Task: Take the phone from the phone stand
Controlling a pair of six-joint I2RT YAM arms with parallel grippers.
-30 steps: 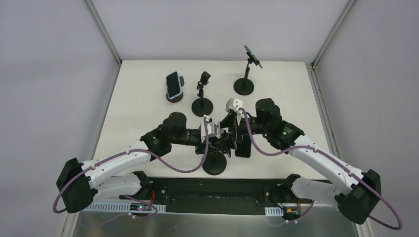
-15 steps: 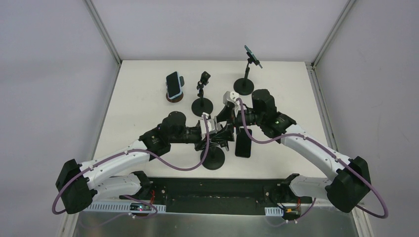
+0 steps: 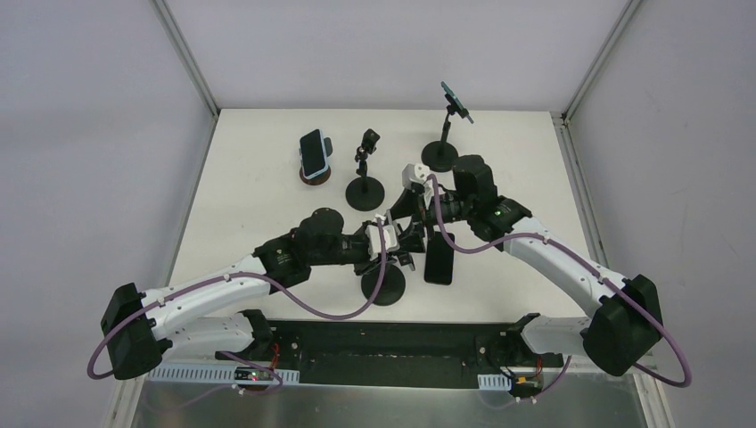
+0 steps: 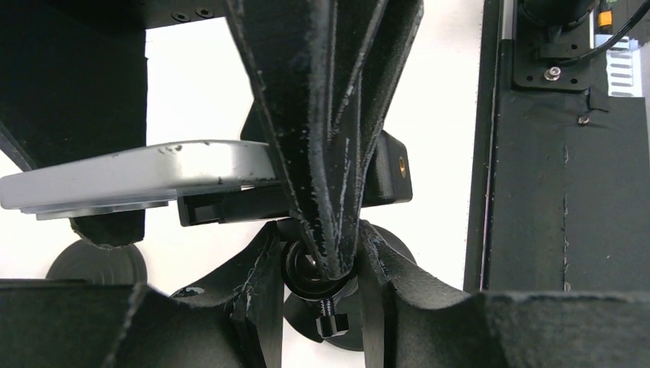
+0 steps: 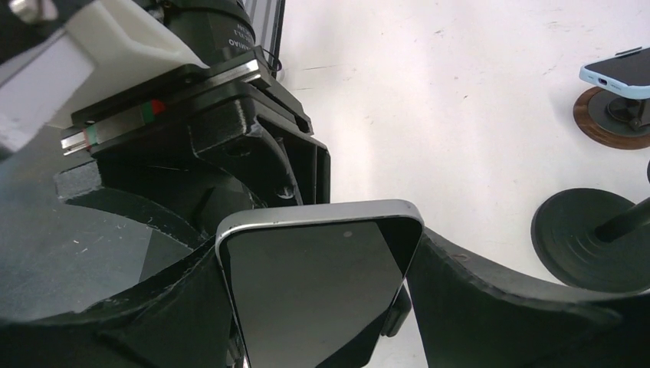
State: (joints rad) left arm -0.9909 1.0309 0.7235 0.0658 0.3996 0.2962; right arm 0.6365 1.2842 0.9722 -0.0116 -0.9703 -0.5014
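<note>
While left claw (image 4: 326,274) pinches phone stand (image 3: 383,285) stem, right claw (image 5: 322,290) pinches phone (image 5: 306,314) — phone lying against cradle (image 4: 387,165).

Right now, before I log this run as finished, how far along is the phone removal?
Done: the left gripper clamps the phone stand at its neck, and the right gripper grips the phone. In hand: parting them. The left wrist view shows the phone right against the cradle, not clearly free. Remaining: pull it clear, set it down.

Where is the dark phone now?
Top view: the dark phone lies flat near the table's front centre, just right of the phone stand that the left gripper clamps.
</note>
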